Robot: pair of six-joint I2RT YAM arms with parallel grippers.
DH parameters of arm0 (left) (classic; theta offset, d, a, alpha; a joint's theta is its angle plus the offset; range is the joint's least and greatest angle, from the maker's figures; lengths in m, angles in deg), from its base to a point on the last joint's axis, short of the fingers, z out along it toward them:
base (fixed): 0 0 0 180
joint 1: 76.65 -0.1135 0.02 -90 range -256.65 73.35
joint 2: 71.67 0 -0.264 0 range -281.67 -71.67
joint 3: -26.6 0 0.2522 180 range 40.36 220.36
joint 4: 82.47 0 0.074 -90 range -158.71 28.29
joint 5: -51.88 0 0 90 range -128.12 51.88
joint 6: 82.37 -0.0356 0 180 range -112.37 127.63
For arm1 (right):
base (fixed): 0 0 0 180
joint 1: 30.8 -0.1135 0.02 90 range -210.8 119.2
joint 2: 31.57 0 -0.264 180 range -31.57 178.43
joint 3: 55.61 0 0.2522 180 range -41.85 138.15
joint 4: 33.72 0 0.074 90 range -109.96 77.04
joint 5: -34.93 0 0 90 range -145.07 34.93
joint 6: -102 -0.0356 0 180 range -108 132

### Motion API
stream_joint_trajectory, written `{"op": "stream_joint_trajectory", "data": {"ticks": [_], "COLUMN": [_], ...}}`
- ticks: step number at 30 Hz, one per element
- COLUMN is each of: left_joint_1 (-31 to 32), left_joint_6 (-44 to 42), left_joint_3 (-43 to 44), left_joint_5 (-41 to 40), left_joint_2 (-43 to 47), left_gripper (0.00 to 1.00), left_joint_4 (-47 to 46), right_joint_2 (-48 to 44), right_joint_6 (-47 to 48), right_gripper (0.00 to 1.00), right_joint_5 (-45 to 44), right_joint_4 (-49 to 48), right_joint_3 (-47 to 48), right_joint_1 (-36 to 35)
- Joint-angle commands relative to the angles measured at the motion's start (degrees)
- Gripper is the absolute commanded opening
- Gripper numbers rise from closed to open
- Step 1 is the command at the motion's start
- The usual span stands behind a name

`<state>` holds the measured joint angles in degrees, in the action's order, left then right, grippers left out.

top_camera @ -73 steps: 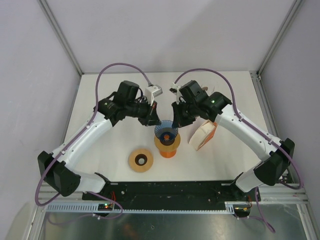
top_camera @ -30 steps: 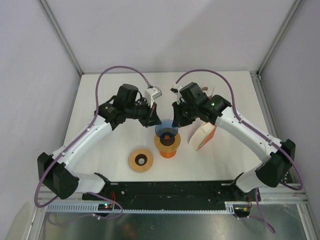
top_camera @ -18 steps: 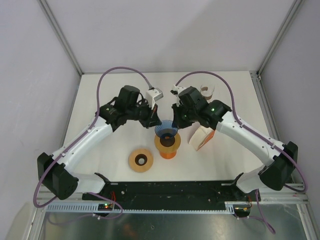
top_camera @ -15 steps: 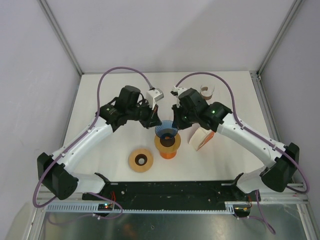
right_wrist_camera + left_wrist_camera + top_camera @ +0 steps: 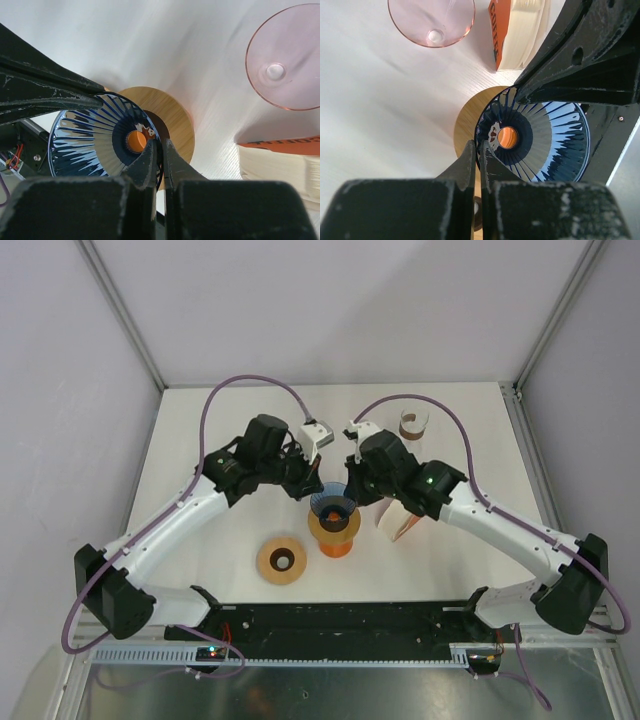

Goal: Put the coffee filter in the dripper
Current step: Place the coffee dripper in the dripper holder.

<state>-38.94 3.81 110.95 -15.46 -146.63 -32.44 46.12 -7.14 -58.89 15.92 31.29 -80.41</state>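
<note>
Over the middle of the surface both arms bend inward with tips angled down. The left gripper and right gripper are each pinched shut on opposite rims of the one blue dripper between them. It sits on a wood-topped orange stand, mostly hidden beneath it. Just beside the right gripper, one pack of coffee filters is half covered by that arm and cut off in both wrist views. Beyond it stands one pink glass cone, and on the near side of the left gripper lies one wooden ring.
</note>
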Motion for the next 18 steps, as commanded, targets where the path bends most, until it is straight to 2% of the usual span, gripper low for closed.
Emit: {"op": "stream_joint_trajectory", "data": {"ticks": [1,7,12,18], "left_joint_1": [2.36,2.31,2.26,1.88], "left_joint_6": [-2.02,-1.32,-0.89,-0.64], "left_joint_3": [-3.56,1.13,4.62,6.77], "left_joint_5": [2.65,2.6,3.28,3.07], "left_joint_2": [-1.38,-1.3,-1.54,-1.66], "left_gripper": [0.0,0.01,0.14,0.22], "left_joint_4": [4.66,4.69,4.67,4.7], "right_joint_2": [1.97,0.36,-0.53,-1.25], "right_joint_6": [3.01,3.1,2.65,2.32], "right_gripper": [0.0,0.0,0.07,0.16], "right_joint_5": [-3.33,-1.14,-0.41,-0.25], "right_joint_4": [-2.28,-4.73,-5.54,-5.79], "right_joint_3": [-3.08,-3.18,-3.18,-3.18], "right_joint_1": [-0.66,-0.52,-0.55,-0.54]}}
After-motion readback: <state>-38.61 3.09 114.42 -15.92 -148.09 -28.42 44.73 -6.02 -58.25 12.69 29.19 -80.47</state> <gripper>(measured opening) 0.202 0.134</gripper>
